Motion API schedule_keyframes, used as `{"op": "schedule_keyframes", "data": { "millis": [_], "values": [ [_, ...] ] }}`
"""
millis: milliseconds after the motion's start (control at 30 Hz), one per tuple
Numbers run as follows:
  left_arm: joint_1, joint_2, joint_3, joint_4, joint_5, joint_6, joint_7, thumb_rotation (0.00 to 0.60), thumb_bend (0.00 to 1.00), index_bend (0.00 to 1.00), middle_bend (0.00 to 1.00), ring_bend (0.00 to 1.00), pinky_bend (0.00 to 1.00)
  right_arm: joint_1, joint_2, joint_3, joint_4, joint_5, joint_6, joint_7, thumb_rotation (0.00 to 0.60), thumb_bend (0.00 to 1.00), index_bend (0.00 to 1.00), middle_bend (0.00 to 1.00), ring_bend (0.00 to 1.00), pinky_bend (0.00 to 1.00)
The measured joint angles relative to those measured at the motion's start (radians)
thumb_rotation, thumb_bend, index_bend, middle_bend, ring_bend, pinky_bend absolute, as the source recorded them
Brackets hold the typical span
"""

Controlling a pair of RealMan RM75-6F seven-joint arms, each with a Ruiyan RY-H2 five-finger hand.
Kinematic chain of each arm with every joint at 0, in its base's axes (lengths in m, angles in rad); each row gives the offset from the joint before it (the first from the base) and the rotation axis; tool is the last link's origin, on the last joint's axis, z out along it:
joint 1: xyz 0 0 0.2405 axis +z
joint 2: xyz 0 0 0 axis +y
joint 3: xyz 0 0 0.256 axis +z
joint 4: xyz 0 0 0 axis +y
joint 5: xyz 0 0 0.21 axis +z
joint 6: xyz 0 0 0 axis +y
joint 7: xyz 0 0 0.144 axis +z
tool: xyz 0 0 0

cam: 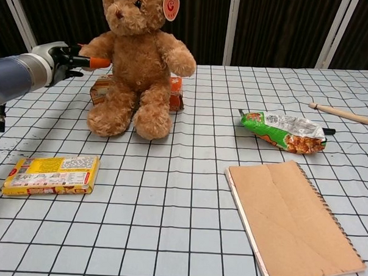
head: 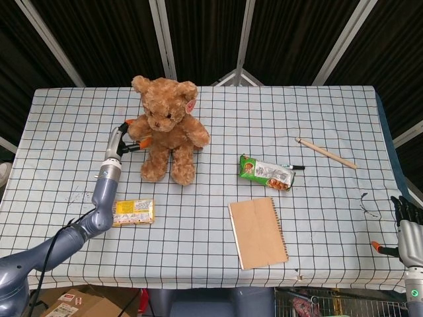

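A brown teddy bear [head: 167, 129] [cam: 137, 56] sits upright at the back left of the checked tablecloth [head: 198, 218]. My left hand [head: 124, 139] [cam: 65, 56] reaches in from the left. Its orange-tipped fingers lie on either side of the bear's paw, and one tip touches the bear's arm. Whether they squeeze it is unclear. My right hand [head: 404, 228] hangs off the table's right front corner with its fingers apart, holding nothing. It does not show in the chest view.
A yellow packet [head: 132, 212] [cam: 52, 174] lies in front of my left arm. A green snack bag [head: 266, 172] [cam: 282, 131], a brown notebook [head: 258, 232] [cam: 293, 219] and a wooden stick [head: 326, 153] [cam: 344, 114] lie to the right. An orange box [cam: 175, 92] stands behind the bear.
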Motion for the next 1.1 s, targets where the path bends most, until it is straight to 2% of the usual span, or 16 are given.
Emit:
{"op": "schedule_keyframes", "data": {
  "millis": [233, 500, 967, 1100],
  "values": [
    [0.001, -0.019, -0.008, 0.001, 0.028, 0.041, -0.026, 0.600, 0.40, 0.43, 0.31, 0.00, 0.00, 0.000, 0.002, -0.001, -0.001, 0.000, -0.001, 0.005, 0.600, 0.13, 0.00, 0.00, 0.00, 0.00],
    [0.002, -0.051, -0.031, 0.032, 0.012, 0.092, -0.031, 0.600, 0.52, 0.52, 0.35, 0.00, 0.00, 0.001, 0.001, -0.003, -0.002, 0.001, -0.004, 0.004, 0.600, 0.13, 0.00, 0.00, 0.00, 0.00],
    [-0.010, -0.047, -0.049, -0.014, -0.017, 0.122, 0.038, 0.600, 0.52, 0.54, 0.35, 0.00, 0.00, 0.008, -0.003, -0.006, -0.005, 0.014, -0.016, -0.012, 0.600, 0.13, 0.00, 0.00, 0.00, 0.00],
    [-0.003, -0.046, -0.036, -0.022, -0.013, 0.135, 0.063, 0.600, 0.51, 0.54, 0.34, 0.00, 0.00, 0.009, -0.002, -0.006, -0.007, 0.016, -0.016, -0.012, 0.600, 0.13, 0.00, 0.00, 0.00, 0.00]
  ]
}}
